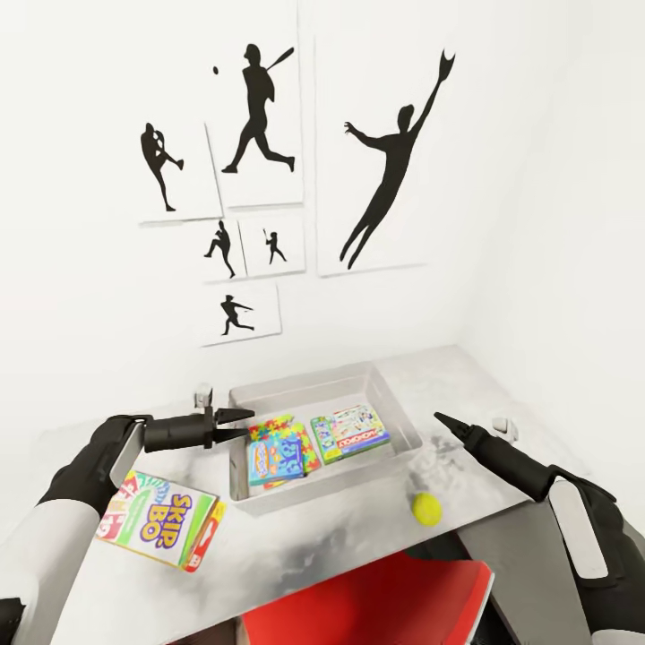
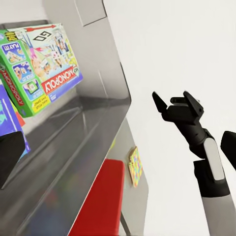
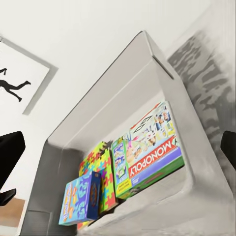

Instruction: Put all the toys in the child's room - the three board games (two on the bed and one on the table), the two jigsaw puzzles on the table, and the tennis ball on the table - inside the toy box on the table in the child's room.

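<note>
Grey and smooth-walled, the toy box (image 1: 394, 408) sits on the pale table (image 1: 358, 546), a shallow rectangular bin already holding the flat Monopoly box (image 1: 350, 433) and a jigsaw puzzle with a blue game box lying on top of it, likely so more can fit. Outside it, the Skip-Bo box (image 1: 161, 520) lies flat near the table's left edge, under the left arm, and the fuzzy yellow ball (image 1: 426, 509) rests near the front edge. The left gripper (image 1: 235, 416) hovers at the bin's left rim, empty; its jaw gap I cannot tell. The right gripper (image 2: 177, 103) hangs just right of the bin, jaws spread, holding nothing, probably poised for the ball.
</note>
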Available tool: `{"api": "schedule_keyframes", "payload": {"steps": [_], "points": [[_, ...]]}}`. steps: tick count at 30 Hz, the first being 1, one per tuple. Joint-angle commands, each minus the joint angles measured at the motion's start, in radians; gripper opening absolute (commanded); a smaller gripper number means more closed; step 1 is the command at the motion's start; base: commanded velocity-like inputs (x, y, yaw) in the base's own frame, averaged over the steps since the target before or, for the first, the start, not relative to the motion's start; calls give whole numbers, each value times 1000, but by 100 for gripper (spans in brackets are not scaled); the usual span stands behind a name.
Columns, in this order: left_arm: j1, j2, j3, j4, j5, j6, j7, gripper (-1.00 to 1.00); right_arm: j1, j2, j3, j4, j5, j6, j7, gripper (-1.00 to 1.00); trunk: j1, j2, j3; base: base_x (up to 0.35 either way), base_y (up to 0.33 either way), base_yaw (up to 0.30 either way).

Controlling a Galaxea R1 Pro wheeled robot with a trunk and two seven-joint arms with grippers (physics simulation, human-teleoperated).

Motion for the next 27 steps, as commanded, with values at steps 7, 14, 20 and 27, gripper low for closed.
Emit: {"api": "schedule_keyframes", "payload": {"steps": [7, 14, 20, 27], "points": [[-1, 6, 1, 0, 1, 6, -2, 100, -1, 0, -1, 0, -2, 8, 2, 100, 0, -2, 9, -169, 85, -37], [-1, 7, 1, 0, 1, 5, -2, 100, -1, 0, -1, 0, -2, 8, 2, 100, 0, -2, 20, -65, 34, 16], [-1, 7, 1, 0, 1, 5, -2, 100, -1, 0, -1, 0, -2, 8, 2, 100, 0, -2, 29, -10, 5, 129], [-1, 7, 1, 0, 1, 5, -2, 100, -1, 0, -1, 0, -2, 7, 2, 100, 0, -2, 38, -2, 1, 188]]}}
